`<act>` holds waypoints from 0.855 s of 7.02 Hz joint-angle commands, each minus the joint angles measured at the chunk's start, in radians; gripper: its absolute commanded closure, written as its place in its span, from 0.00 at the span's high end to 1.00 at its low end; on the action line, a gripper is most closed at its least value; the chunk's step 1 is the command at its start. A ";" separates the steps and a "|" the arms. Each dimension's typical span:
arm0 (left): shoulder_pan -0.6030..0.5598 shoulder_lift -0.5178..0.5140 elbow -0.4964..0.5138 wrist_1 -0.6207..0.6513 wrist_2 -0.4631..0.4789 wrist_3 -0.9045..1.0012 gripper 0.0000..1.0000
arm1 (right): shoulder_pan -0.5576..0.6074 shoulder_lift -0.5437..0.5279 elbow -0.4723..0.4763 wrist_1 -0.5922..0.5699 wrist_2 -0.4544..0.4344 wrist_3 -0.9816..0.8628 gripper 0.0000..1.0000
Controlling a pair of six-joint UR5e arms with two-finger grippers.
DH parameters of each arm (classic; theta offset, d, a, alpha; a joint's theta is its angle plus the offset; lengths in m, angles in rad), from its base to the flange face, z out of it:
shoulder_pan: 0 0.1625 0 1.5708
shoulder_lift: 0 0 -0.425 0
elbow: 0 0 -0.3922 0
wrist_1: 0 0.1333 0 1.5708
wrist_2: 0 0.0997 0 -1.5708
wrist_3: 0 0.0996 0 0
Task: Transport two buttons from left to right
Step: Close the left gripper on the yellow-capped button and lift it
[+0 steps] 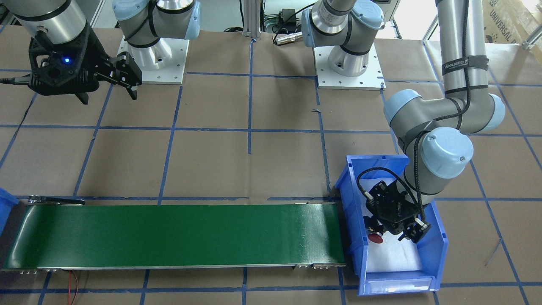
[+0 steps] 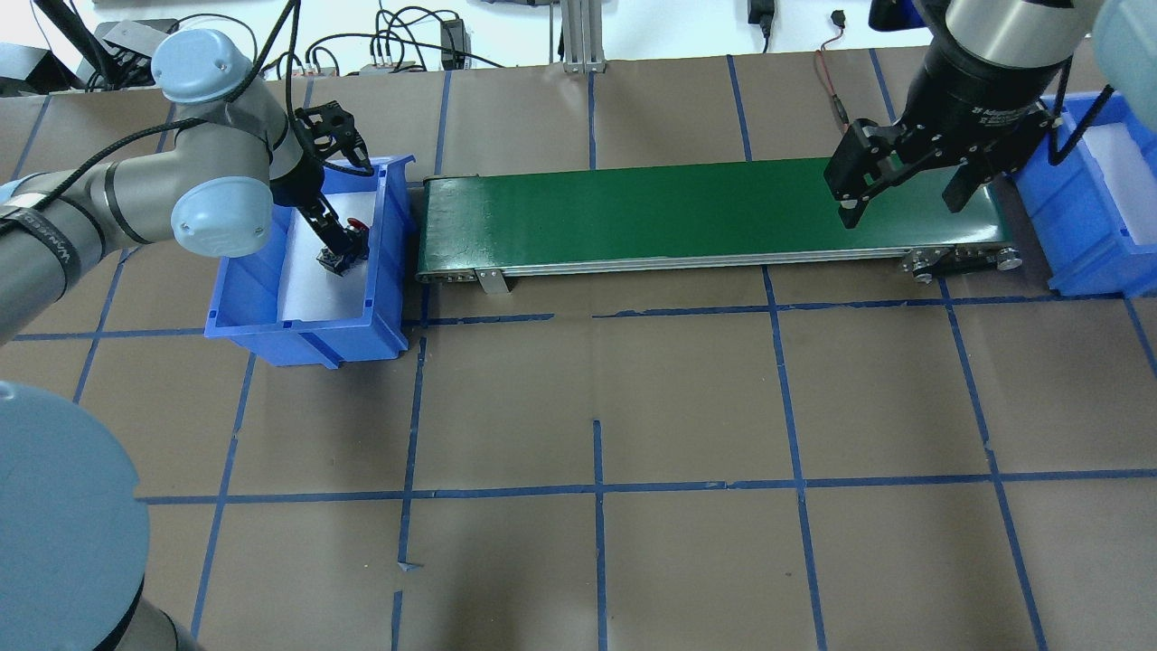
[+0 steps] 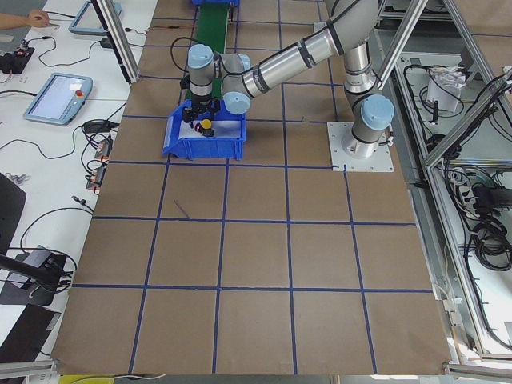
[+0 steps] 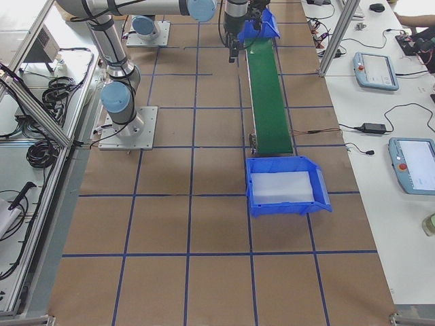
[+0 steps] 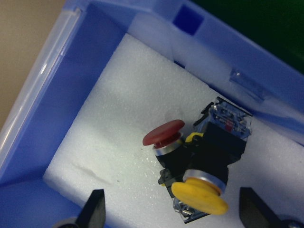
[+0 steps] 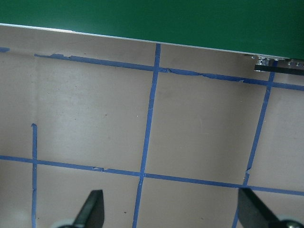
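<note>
Currently your left gripper (image 5: pixel 173 211) is hovering spread over the blue plastic bin (image 5: pixel 42 109). Inside, the red-capped push-button switch (image 5: pixel 164 133) and the yellow-capped push-button switch (image 5: pixel 199 197) are lying touching, yellow at red's 5 o'clock. Likely light, rigid, slick-domed: pinch the black bodies (image 5: pixel 213 152). Meanwhile your right gripper (image 2: pixel 904 201) is hanging released.

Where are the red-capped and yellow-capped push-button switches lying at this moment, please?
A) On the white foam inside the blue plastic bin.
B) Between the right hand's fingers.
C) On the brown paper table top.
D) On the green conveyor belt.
A: the left wrist view shows the red-capped push-button switch and the yellow-capped push-button switch side by side on the white foam liner of the blue plastic bin.
</note>
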 commanded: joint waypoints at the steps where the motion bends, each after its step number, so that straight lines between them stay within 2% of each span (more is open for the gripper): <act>1: -0.004 0.002 -0.001 0.004 0.001 -0.005 0.92 | 0.000 0.000 0.000 0.000 -0.002 0.000 1.00; 6: -0.005 0.004 -0.015 0.026 0.001 -0.011 0.91 | 0.000 0.000 0.000 0.000 -0.002 0.000 1.00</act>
